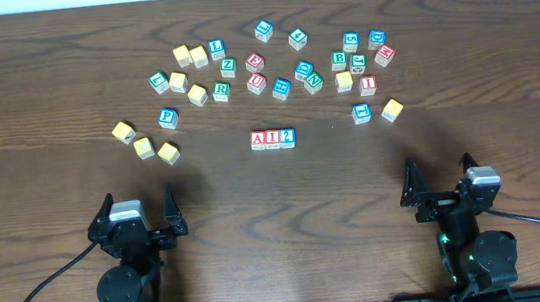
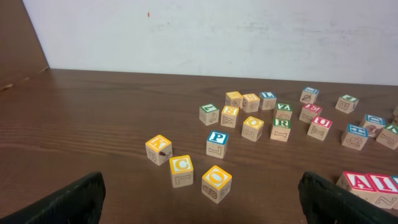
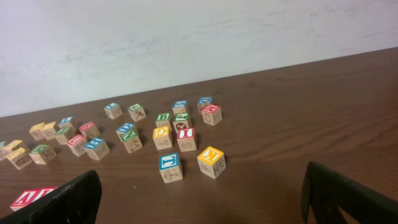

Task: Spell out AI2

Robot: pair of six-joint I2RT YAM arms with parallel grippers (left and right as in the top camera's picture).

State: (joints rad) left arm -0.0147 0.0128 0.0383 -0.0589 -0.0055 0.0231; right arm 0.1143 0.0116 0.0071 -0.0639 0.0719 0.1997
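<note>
Three blocks stand touching in a row at the table's middle: a red A block (image 1: 258, 140), a red I block (image 1: 273, 139) and a blue 2 block (image 1: 289, 137). The red A and I also show at the right edge of the left wrist view (image 2: 367, 183) and the left edge of the right wrist view (image 3: 28, 198). My left gripper (image 1: 140, 218) is open and empty near the front left. My right gripper (image 1: 442, 183) is open and empty near the front right. Both are well back from the row.
Several loose letter blocks lie scattered across the far half of the table (image 1: 271, 60). Three yellow blocks (image 1: 144, 144) sit at the left, near a blue P block (image 1: 167, 118). A blue block (image 1: 362, 113) and a yellow block (image 1: 392, 109) sit at the right.
</note>
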